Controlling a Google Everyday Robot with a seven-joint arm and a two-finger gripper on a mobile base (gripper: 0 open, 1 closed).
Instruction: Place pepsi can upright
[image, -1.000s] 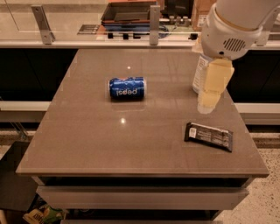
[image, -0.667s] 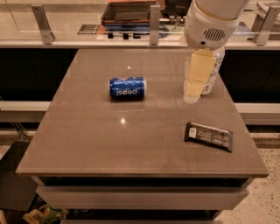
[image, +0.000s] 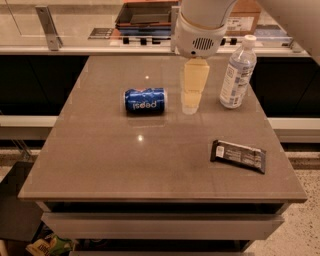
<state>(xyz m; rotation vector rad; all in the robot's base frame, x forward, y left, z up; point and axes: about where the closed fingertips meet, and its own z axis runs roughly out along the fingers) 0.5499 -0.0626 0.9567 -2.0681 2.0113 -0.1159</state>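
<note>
One pepsi can (image: 145, 100) lies sideways on the counter (image: 125, 165); the tool (image: 191, 105) hangs just right, probably to grasp it; whether apart, I cannot tell.

we take this for an office snack area: a grey-brown counter (image: 125, 170) with shelves (image: 150, 224) below, a water bottle (image: 238, 72) and wrapped bar (image: 238, 155) on it, a railed ledge (image: 75, 49) along the top, speckled floor (image: 301, 240) lower right. the gripper (image: 191, 106) hangs above the counter's upper centre.
</note>
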